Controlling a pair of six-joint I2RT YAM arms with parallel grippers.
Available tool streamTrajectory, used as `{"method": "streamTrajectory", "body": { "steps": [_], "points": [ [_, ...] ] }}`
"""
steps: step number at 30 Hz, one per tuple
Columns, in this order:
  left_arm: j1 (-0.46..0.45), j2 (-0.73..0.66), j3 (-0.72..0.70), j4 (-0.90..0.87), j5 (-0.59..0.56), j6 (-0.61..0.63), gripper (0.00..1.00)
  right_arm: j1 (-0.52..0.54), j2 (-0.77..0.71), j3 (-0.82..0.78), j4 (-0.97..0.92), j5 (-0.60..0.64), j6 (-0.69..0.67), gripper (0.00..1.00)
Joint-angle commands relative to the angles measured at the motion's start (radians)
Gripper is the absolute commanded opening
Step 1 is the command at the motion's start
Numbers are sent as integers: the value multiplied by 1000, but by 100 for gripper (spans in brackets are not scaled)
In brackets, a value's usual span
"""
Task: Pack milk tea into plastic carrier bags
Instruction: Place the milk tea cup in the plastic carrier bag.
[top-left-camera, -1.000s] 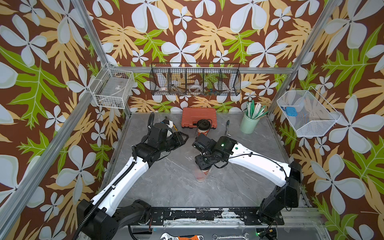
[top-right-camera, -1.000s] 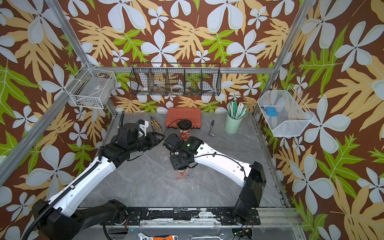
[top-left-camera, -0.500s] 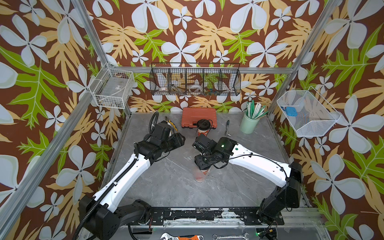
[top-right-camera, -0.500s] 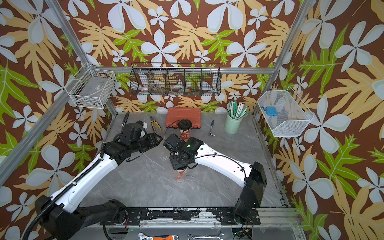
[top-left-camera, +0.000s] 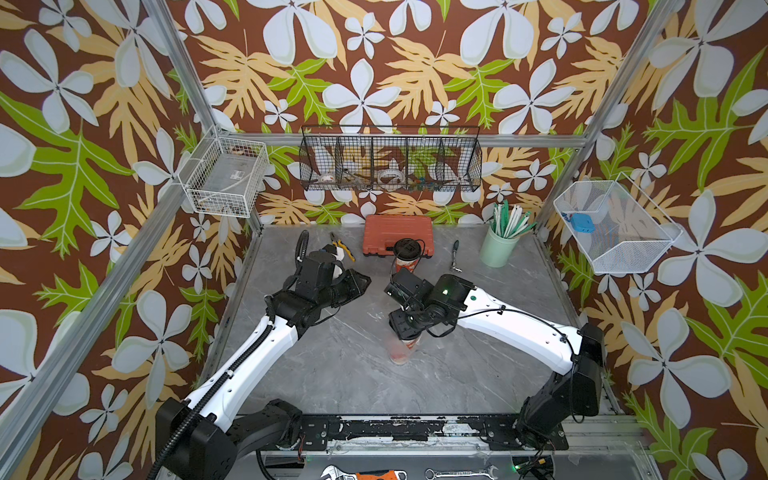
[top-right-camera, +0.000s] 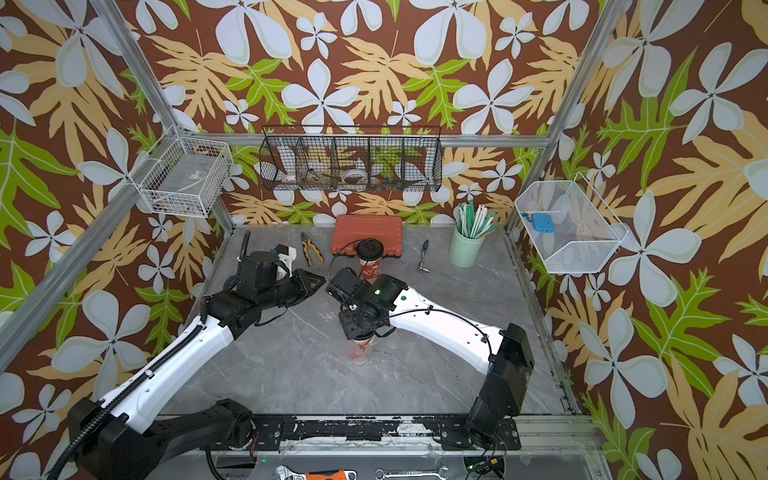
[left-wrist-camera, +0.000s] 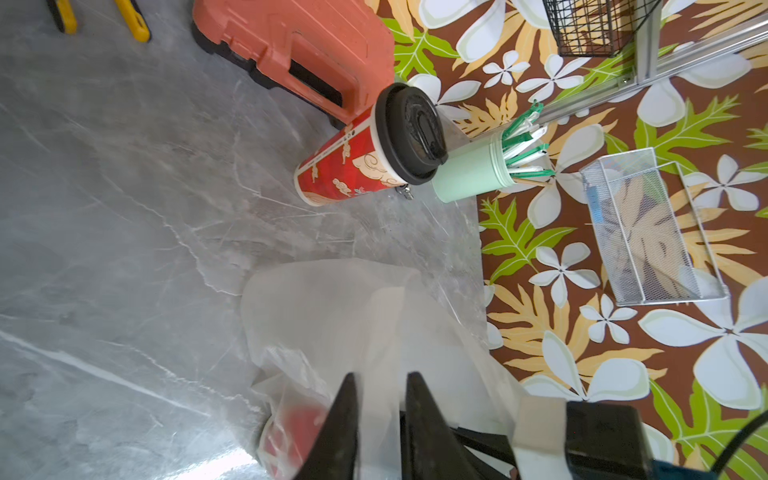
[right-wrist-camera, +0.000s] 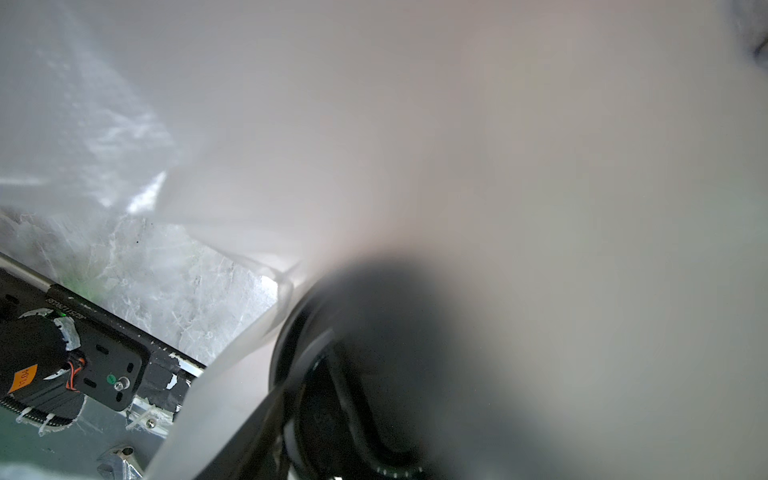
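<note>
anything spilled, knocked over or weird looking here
Nothing spilled or tipped. Both milk teas stand upright: the bare cup by the orange case, the bagged cup inside its clear bag. Only oddity: bag film across the right wrist camera fogs that view.

**Desk:** What lines the far edge of the grey marble tabletop (top-left-camera: 332, 382)?

**Photographer:** An orange tool case (top-left-camera: 398, 235) at centre, with yellow-handled pliers (top-right-camera: 308, 243) to its left. A small ratchet driver (top-left-camera: 456, 253) and a mint-green cup of straws (top-left-camera: 496, 251) are to its right.

**Desk:** And on the floral walls (top-left-camera: 374, 62)?

**Photographer:** A black wire basket (top-left-camera: 390, 158) hangs on the far wall and a white wire basket (top-left-camera: 220, 199) on the left. On the right, a white mesh basket (top-left-camera: 636, 249) holds a blue object (top-left-camera: 578, 221). An adjustable wrench (top-left-camera: 365, 474) and a spanner (top-left-camera: 459, 473) lie at the near edge.
</note>
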Motion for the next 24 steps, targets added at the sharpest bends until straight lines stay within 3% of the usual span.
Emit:
{"method": "streamTrajectory", "body": {
  "steps": [1, 7, 12, 24],
  "points": [
    [1, 9, -19, 41, 37, -5, 11, 2, 3, 13, -30, 11, 0, 65],
    [2, 9, -24, 39, 31, 9, 0, 2, 11, 65, -52, 23, -3, 77],
    [2, 12, -1, 8, 9, 40, 0, 2, 14, 155, -95, 42, -14, 81],
    [1, 21, 44, -66, -41, 90, 0, -39, 41, 379, -178, 107, -68, 76]
  ]
}}
